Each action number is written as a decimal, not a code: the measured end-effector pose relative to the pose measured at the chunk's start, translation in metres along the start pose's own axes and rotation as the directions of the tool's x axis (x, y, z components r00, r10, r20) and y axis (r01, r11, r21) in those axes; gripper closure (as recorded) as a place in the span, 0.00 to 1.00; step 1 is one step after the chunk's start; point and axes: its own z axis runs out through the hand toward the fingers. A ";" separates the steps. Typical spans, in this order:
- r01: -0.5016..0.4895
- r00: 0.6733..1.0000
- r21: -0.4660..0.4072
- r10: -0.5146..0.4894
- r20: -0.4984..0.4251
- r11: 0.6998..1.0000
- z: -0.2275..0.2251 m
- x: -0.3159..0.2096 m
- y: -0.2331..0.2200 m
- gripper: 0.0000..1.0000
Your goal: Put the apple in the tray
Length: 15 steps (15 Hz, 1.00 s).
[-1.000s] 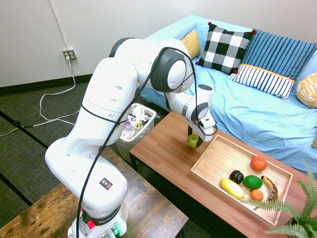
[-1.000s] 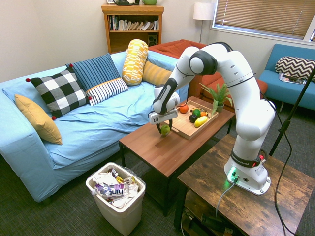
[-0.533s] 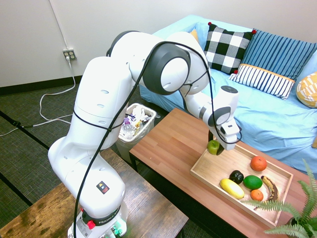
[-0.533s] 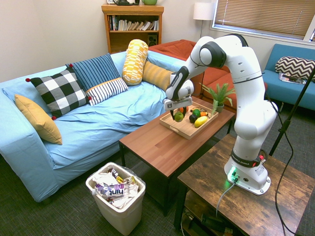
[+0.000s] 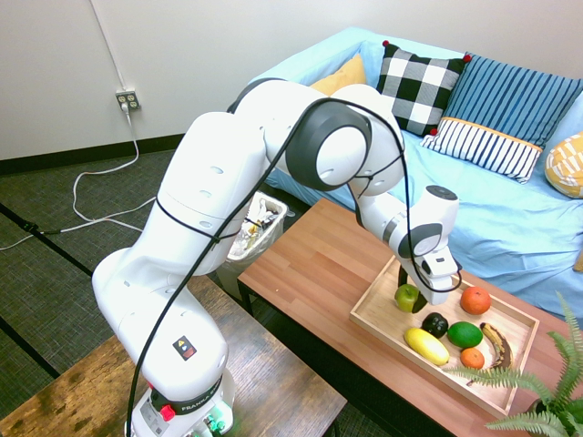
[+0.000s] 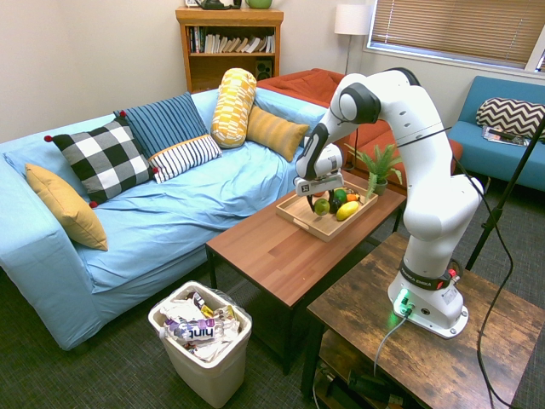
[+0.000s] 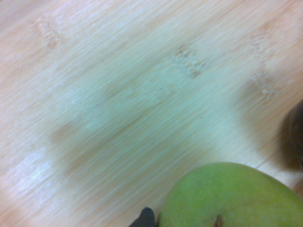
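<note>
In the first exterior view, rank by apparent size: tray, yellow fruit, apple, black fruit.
1. tray, by far the largest.
2. yellow fruit, long.
3. apple and black fruit: look alike; the gripper partly hides the apple, so I won't rank them.

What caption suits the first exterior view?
White arm's gripper holds the apple just over the wooden tray.

The small round apple (image 5: 406, 294) is yellow-green, and the shallow rectangular wooden tray (image 5: 383, 314) is pale, natural wood with fine grain. Inside it lie an orange round fruit (image 5: 475, 299), a glossy dark green fruit (image 5: 465, 334), a nearly black small fruit (image 5: 434, 324), a yellow oblong fruit (image 5: 426, 346) and a brown-black banana (image 5: 497, 344). The low wooden table (image 5: 310, 264) is reddish brown. The sofa cover (image 5: 492, 205) is light blue, with a black-and-white checked cushion (image 5: 417, 89) and a blue striped cushion (image 5: 515, 100).
</note>
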 end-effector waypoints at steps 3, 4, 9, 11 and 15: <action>-0.008 1.000 -0.008 0.008 0.003 1.000 0.013 0.002 -0.006 0.00; -0.011 1.000 -0.005 0.012 0.003 1.000 0.013 0.003 -0.006 0.00; -0.007 1.000 -0.001 0.007 0.009 1.000 0.013 0.006 -0.006 0.00; -0.009 1.000 0.008 0.009 0.012 1.000 0.010 0.010 -0.006 0.00; -0.005 1.000 0.050 0.005 0.001 0.999 -0.020 0.019 -0.004 0.00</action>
